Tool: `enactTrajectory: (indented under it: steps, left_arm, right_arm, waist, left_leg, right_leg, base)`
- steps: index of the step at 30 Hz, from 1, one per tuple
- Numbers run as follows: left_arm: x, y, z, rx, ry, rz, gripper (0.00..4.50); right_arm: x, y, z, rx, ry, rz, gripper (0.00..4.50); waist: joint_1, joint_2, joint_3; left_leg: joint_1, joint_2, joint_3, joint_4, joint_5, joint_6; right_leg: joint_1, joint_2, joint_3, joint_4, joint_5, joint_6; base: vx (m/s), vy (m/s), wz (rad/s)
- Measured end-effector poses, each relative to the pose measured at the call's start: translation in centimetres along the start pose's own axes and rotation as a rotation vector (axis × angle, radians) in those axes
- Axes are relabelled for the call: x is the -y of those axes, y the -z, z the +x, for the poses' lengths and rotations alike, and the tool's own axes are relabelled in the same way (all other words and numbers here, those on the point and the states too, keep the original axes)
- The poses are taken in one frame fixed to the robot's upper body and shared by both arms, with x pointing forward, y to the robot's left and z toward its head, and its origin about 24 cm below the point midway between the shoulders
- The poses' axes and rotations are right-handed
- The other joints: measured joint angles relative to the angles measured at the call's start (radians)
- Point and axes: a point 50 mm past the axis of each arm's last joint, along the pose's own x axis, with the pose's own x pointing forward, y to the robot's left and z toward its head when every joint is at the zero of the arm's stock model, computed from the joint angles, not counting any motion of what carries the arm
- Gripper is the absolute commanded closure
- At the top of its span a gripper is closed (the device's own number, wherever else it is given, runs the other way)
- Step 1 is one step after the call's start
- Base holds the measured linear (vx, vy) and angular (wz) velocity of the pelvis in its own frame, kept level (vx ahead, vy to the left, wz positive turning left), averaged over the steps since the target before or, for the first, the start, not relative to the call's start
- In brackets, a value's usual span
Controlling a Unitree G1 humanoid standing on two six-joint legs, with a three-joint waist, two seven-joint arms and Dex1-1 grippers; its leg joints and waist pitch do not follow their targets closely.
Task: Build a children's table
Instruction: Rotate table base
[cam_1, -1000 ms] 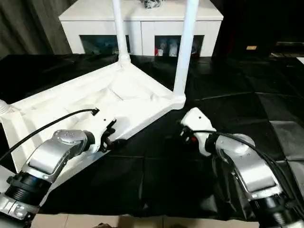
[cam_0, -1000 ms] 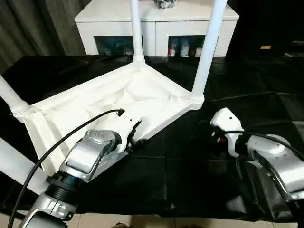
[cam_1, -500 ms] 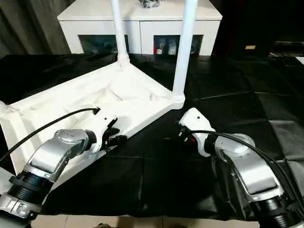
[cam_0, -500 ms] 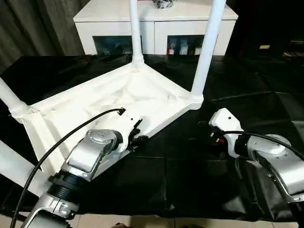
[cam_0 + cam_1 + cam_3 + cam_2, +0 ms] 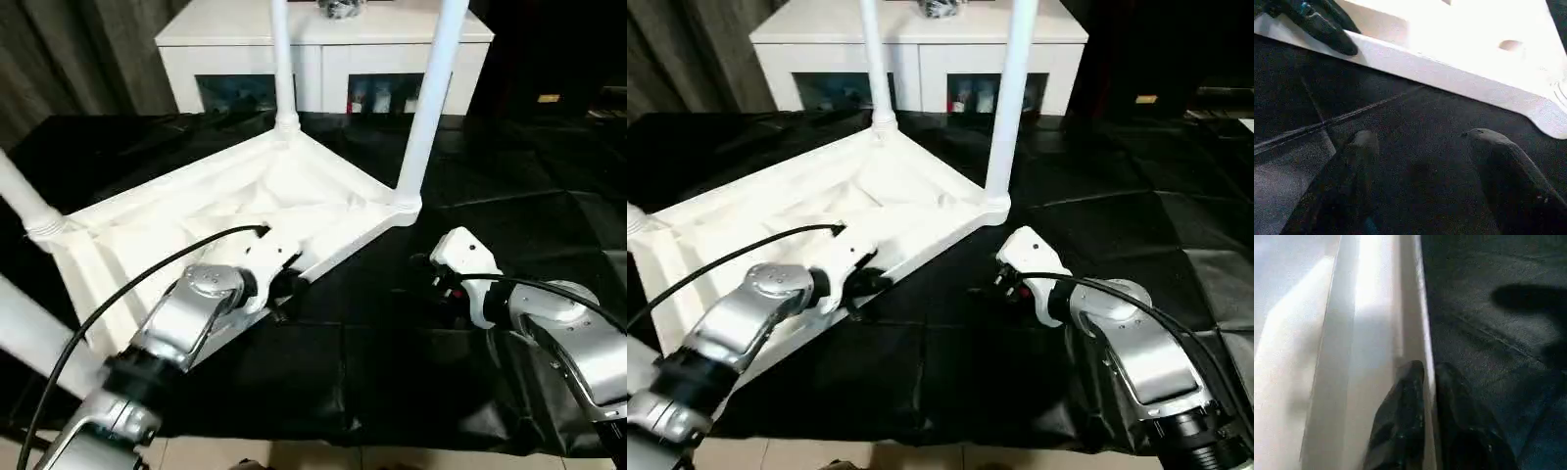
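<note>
Both eye views look forward and down from the head, sharing the upturned children's table point(image 5: 245, 211). The left wrist view looks close along the left gripper point(image 5: 1428, 382) at its near rim; the right wrist view, low, faces that rim too.

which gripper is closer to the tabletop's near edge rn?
Left. The left gripper has its jaws straddling the rim of the tabletop. The right gripper hangs over the black mat, apart from that edge.

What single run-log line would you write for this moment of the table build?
left tool: pinching table top rim | right tool: open, over black mat | four legs upright in sockets
</note>
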Motion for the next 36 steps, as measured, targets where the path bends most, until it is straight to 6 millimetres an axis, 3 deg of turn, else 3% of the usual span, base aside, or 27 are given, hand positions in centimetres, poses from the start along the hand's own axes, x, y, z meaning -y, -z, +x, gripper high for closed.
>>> enactTrajectory:
  steps: [2,11,14,20,29,36]
  left_arm:
    - [-0.3,-0.1,0.4,0.013,0.008,0.047,4.43]
    - [-0.5,-0.6,1.9,0.052,0.044,0.121,4.49]
    - [0.2,-1.1,2.9,0.085,0.094,0.165,4.49]
    - [2.2,-2.3,4.3,0.159,0.177,0.233,4.49]
    - [4.5,-3.9,5.8,0.262,0.236,0.288,4.49]
    - [4.5,-3.7,5.5,0.285,0.239,0.314,4.49]
  right_arm:
    - [-0.1,0.0,0.0,-0.001,0.001,-0.004,1.31]
    - [-0.2,0.3,-0.1,-0.01,0.01,0.006,1.31]
    - [-0.1,0.3,-0.2,-0.009,0.027,0.006,1.31]
    - [0.3,0.3,-0.4,-0.011,0.055,0.002,1.31]
    - [0.3,0.3,-0.4,-0.013,0.056,0.0,1.31]
    - [0.3,0.3,-0.2,-0.021,0.059,-0.019,1.31]
  waist:
    - [0.001,0.0,0.0]
    - [0.019,0.004,0.0]
    - [0.029,0.015,-0.002]
    - [0.054,0.024,-0.007]
    - [0.051,0.025,-0.007]
    - [0.048,0.025,-0.007]
  left_leg:
    - [0.0,0.0,0.0,0.0,0.0,0.0]
    - [-0.001,-0.001,0.0,-0.001,0.0,0.0]
    - [-0.002,-0.002,0.004,-0.001,0.0,0.0]
    - [-0.004,-0.003,0.007,-0.004,0.004,0.006]
    - [-0.01,-0.004,0.009,-0.004,0.007,0.012]
    - [-0.01,-0.004,0.009,-0.004,0.008,0.012]
  right_leg:
    - [0.0,0.0,0.0,0.0,0.0,0.0]
    - [0.003,-0.001,0.001,0.0,0.0,0.0]
    - [0.005,-0.003,0.004,0.0,0.0,0.0]
    - [0.006,-0.007,0.005,0.001,-0.001,0.002]
    - [0.004,-0.013,0.001,0.001,-0.006,0.009]
    - [0.004,-0.014,0.0,0.001,-0.006,0.01]
  base:
    - [0.0,0.0,0.0]
    - [0.0,0.0,0.0]
    - [0.0,0.0,0.0]
    - [0.0,0.0,0.0]
    - [0.0,0.0,0.0]
    - [0.0,0.0,0.0]
